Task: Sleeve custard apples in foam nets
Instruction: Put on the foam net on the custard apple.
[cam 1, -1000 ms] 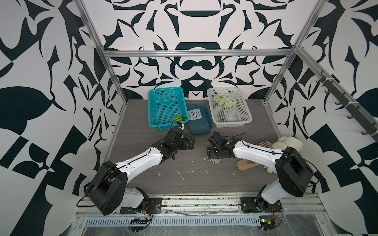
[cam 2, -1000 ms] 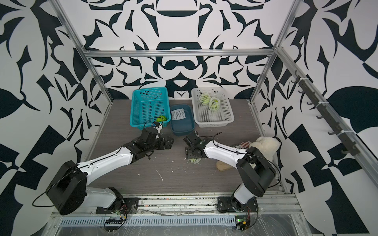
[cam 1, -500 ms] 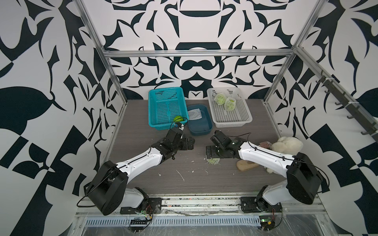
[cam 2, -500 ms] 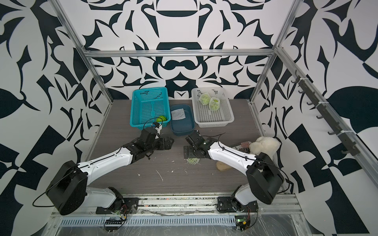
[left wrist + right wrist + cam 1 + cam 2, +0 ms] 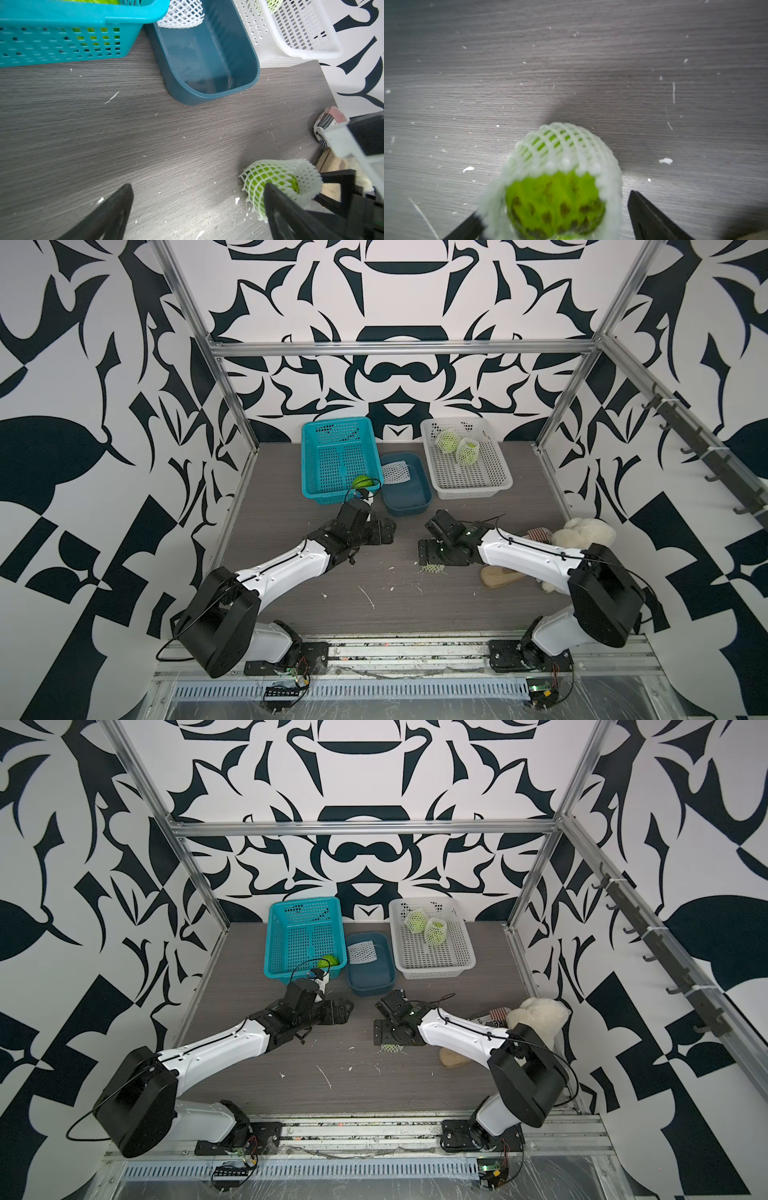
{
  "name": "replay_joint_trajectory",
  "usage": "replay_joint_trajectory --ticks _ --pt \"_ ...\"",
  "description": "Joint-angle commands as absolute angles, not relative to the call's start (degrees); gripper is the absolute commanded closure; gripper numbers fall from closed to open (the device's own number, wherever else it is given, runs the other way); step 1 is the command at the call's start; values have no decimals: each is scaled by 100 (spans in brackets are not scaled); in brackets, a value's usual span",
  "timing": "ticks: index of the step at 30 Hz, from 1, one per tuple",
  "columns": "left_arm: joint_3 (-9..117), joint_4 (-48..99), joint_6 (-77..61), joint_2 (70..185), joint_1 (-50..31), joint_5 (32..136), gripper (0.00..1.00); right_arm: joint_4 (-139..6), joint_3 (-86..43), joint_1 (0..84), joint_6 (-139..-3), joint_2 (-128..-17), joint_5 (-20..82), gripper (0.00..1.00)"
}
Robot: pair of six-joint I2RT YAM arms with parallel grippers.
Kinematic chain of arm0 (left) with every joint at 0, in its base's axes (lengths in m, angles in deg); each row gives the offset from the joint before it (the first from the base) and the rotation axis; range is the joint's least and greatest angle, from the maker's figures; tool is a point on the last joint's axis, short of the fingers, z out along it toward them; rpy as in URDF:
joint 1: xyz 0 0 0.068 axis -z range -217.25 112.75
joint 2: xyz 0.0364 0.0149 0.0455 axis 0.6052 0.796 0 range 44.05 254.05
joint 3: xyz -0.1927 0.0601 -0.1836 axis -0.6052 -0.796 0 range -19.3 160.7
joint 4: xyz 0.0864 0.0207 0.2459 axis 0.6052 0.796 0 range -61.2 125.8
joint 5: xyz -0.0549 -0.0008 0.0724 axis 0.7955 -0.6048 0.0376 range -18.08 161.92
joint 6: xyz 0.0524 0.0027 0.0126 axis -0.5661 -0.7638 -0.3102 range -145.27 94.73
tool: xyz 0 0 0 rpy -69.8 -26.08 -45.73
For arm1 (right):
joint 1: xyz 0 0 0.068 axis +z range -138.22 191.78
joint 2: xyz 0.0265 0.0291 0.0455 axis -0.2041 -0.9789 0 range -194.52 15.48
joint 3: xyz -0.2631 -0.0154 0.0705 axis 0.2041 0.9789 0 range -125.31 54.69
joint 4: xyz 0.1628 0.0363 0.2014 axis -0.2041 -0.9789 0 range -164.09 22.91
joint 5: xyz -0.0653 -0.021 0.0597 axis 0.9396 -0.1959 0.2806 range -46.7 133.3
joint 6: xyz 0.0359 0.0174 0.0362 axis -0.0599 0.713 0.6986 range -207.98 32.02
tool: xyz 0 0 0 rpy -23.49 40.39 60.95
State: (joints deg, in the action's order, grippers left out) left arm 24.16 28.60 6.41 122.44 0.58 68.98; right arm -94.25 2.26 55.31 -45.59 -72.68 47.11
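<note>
Closing gently is what this step wants, I judge. My right claw (image 5: 554, 204) straddles the round, bumpy green custard apple (image 5: 268, 178), which lies on its side on the grey wood-grain tabletop (image 5: 374, 572), wrapped in its white diamond-mesh foam net (image 5: 560, 143). The jaws stand wide and unclenched. One finger seems just to brush the net's edge and the other stands clear of it, so nothing is gripped yet.

I should centre first, then squeeze across the widest part of the fruit through the mesh. The squeeze should be soft enough that the foam is not torn or dragged off the open end, where bare green skin shows. Then I would lift straight up and carry it to the white perforated plastic basket (image 5: 471, 490), where two netted fruits (image 5: 446, 442) already lie.

My left claw (image 5: 198, 185) hangs spread wide and empty above bare tabletop, touching nothing. One bare fruit (image 5: 362, 482) sits in the near corner of the teal perforated basket (image 5: 336, 421). A flat spare net (image 5: 395, 472) lies in the dark blue tray (image 5: 407, 508) between the baskets.
</note>
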Motion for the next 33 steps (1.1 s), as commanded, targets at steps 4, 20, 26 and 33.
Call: replay_joint_trajectory --ticks 4,20,26,33 --pt "2296 2828 627 12096 11 6930 0 -9228 90 5520 -4516 -7444 4901 16" --pt "2387 2828 605 12169 -68 7038 0 -9394 26 5660 -4782 -7926 5279 6" --pt "2335 2845 617 12112 -86 7007 0 -9749 -152 5658 -4842 -7563 5382 1" --pt "2298 2828 636 12095 -112 7022 0 -10367 -571 5659 -5207 -7323 5692 1"
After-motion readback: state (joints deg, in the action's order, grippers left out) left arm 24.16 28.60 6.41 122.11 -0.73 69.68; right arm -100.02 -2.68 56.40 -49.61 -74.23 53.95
